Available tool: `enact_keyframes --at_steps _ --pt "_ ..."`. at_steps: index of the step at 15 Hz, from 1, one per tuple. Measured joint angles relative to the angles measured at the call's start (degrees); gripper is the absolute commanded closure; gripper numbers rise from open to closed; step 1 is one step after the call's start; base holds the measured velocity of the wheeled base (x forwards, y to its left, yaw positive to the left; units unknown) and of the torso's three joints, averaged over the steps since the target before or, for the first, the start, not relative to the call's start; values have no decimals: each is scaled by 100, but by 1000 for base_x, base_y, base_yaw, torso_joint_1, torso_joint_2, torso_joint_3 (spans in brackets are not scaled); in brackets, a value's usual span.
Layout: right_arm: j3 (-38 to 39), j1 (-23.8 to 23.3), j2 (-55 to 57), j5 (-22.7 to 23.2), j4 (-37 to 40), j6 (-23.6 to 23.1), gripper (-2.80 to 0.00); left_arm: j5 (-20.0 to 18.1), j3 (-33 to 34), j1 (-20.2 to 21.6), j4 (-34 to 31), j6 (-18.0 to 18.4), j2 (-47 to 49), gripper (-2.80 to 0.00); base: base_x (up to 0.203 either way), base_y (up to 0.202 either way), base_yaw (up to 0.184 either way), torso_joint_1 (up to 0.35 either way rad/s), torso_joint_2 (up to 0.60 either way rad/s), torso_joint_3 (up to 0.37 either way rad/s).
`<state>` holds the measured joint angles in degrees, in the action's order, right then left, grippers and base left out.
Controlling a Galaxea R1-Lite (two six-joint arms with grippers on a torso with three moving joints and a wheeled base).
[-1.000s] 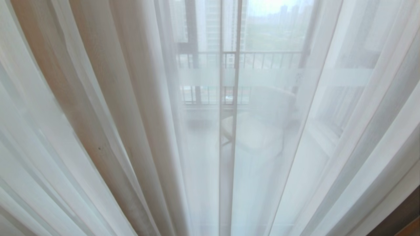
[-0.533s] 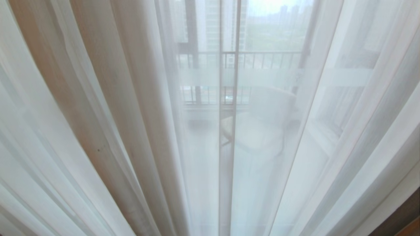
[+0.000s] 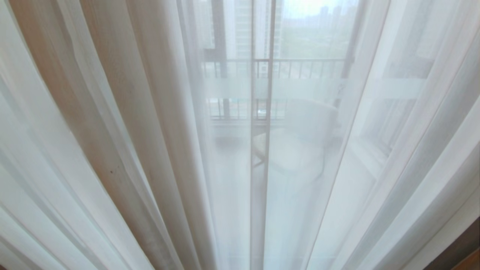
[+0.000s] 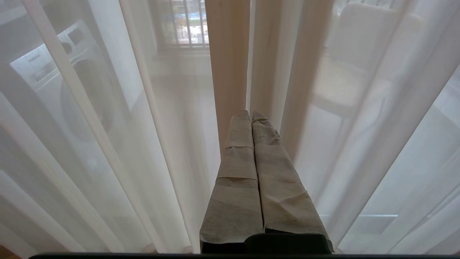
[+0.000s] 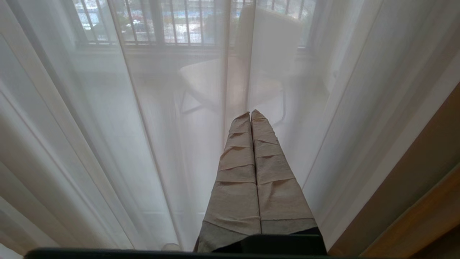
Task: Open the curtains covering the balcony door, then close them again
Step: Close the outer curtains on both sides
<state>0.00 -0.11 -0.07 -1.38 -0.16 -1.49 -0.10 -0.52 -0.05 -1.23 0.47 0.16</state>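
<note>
The curtains [image 3: 112, 150] hang drawn across the whole head view: white sheer folds fall on the left and right, and beige strips show through the sheer left of centre. Behind the fabric the balcony door [image 3: 258, 168] appears as a dim vertical frame bar at the centre, crossed by a frosted white band. Farther off, a barred railing [image 3: 300, 69] runs across, and a pale chair [image 3: 300, 146] stands on the balcony, just right of the door's frame bar.

Neither arm shows in the head view. In the left wrist view the left gripper [image 4: 251, 114] has its 2 tape-wrapped fingers [image 4: 237, 162] pressed flat together, holding nothing, with the tips pointing at a beige fold of the curtain; whether the tips touch the cloth is hard to say through the haze. A white washing machine [image 4: 54, 72] is faintly visible through the sheer on the balcony to the left.

In the right wrist view the right gripper [image 5: 250, 114] likewise has its 2 wrapped fingers [image 5: 273, 187] closed tight against each other and empty, aimed at the sheer with the chair beyond it. A brown wooden edge [image 5: 424, 208] lies to the far right.
</note>
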Motion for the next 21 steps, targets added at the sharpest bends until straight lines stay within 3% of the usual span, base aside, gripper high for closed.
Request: enact_keyframes --at_steps 18,21 --pt "0 1 0 -2 0 0 0 -1 6 -5 2 -28 -2 0 0 0 0 0 0 0" --pt "0 4 0 -1 2 -4 0 10 6 0 11 -40 -2 0 1 127 -1 2 1 5"
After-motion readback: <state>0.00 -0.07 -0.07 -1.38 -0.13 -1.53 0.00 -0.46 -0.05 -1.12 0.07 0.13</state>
